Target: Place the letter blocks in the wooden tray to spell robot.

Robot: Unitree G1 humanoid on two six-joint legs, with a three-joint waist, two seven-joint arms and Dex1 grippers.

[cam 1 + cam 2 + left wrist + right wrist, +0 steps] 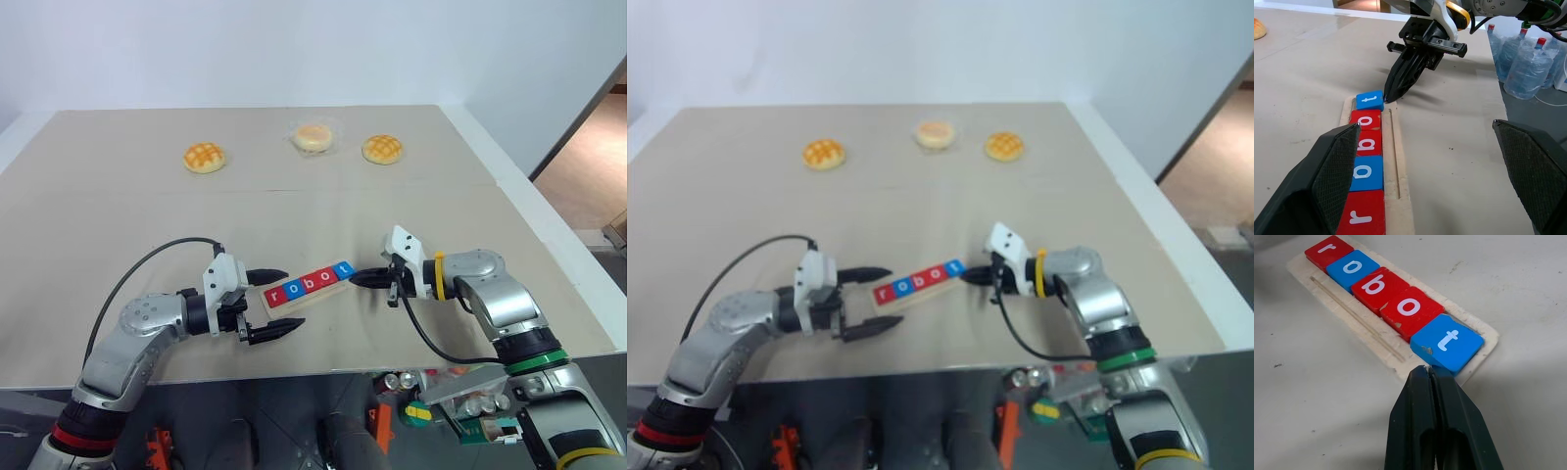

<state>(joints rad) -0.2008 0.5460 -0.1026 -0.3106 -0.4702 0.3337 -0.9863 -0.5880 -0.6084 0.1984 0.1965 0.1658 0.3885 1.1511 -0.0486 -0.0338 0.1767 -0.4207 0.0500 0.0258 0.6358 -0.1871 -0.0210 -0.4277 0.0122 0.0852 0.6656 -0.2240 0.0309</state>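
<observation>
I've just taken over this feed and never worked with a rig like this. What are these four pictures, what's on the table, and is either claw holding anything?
The two wide pictures come from a pair of cameras on the robot's head, looking down over its two arms. The other two come from a camera on each wrist, looking along that arm's black fingers.

On the beige table lies the wooden tray, with five letter blocks in a row reading r, o, b, o, t. The blue t block sits slightly crooked at the tray's end. Three buns lie at the far side, the middle one in a clear wrapper.

The left gripper is open around the tray's r end, holding nothing. The right gripper is shut, its tip at the edge of the t block, holding nothing.
</observation>
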